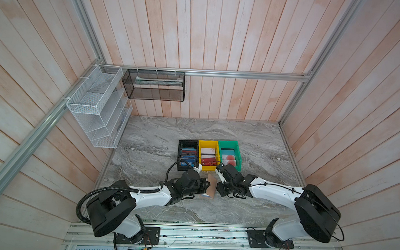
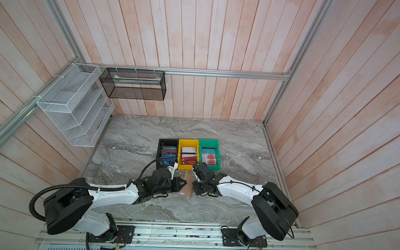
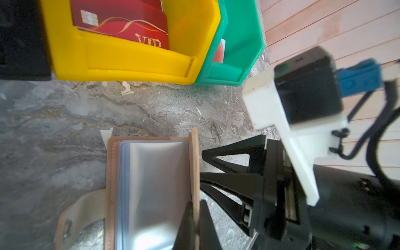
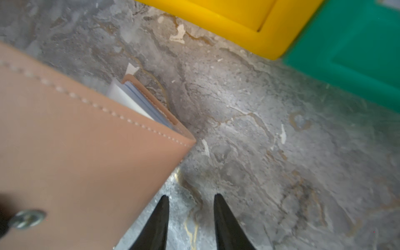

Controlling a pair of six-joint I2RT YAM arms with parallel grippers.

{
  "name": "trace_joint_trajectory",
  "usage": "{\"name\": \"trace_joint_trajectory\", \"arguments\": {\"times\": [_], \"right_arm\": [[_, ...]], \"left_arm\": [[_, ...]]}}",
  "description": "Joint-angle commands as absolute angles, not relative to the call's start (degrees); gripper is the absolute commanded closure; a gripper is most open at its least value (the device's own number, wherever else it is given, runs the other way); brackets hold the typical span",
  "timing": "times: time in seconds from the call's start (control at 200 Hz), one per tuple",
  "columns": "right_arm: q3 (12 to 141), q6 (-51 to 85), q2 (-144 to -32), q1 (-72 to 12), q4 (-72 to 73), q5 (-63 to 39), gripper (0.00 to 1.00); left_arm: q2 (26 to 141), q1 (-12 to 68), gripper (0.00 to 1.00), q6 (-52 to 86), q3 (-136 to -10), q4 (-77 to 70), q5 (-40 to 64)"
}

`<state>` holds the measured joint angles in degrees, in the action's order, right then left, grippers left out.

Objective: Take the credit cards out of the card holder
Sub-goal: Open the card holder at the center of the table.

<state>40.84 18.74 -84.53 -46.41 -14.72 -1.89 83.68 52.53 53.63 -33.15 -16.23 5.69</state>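
Note:
The tan card holder stands open on the marble table between my two arms, in both top views. In the left wrist view its pale clear sleeves lie flat and show no card, and its cover stands upright. My left gripper is shut on that cover's edge. My right gripper is open and holds nothing, low over the marble beside the holder's outer cover. A red credit card lettered "VIP" lies in the yellow bin. Whitish cards with orange-red circles lie in the green bin.
A black bin with bluish cards stands left of the yellow and green bins, all three in a row just beyond the grippers. A white wire rack and a black mesh basket hang on the walls at the back left.

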Motion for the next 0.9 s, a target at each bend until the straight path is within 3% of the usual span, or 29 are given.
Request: {"name": "trace_joint_trajectory", "arguments": {"times": [0.0, 0.235, 0.435, 0.51, 0.585, 0.665, 0.895], "right_arm": [[43.52, 17.31, -86.65, -47.3, -13.37, -4.48, 0.64], [46.25, 17.4, -90.26, -49.84, -12.14, -6.46, 0.64], [44.34, 18.18, -85.79, -49.16, -12.18, -5.22, 0.64], [43.3, 18.67, -83.18, -47.59, -13.29, -4.45, 0.64], [42.26, 18.83, -80.47, -45.75, -14.34, -4.05, 0.64], [41.58, 18.81, -78.07, -44.21, -15.59, -3.7, 0.64], [40.65, 18.51, -74.98, -42.3, -17.45, -3.21, 0.64]], "left_arm": [[83.16, 52.69, 1.0, 53.96, -32.94, -16.01, 4.6], [83.73, 52.65, 0.99, 54.05, -33.6, -15.42, 5.45], [84.38, 52.7, 0.96, 54.14, -33.78, -15.99, 6.11], [85.22, 52.72, 0.87, 54.1, -34.34, -16.27, 6.65], [86.33, 52.68, 0.67, 53.99, -35.17, -16.41, 7.33], [87.46, 52.8, 0.59, 53.96, -35.9, -16.8, 8.13], [88.95, 53.0, 0.58, 54.14, -37.19, -18.57, 10.16]]}}
